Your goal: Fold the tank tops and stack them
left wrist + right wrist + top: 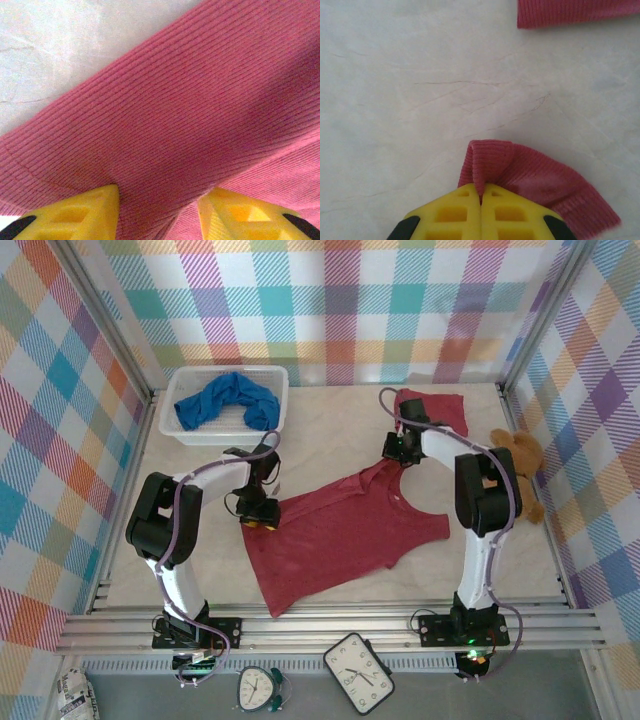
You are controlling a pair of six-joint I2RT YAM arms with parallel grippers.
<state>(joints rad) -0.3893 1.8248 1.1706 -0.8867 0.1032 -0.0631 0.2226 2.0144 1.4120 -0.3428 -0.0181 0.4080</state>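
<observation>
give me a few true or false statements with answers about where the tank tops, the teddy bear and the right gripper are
1. The blue tank top lies in the white mesh basket. True.
2. The right gripper hangs open over bare table. False: it is shut on a strap of the spread red tank top.
3. The teddy bear sits beside the basket. False: it sits at the right edge of the table, across from the basket.
4. A second red tank top lies beyond the right gripper. True.
</observation>
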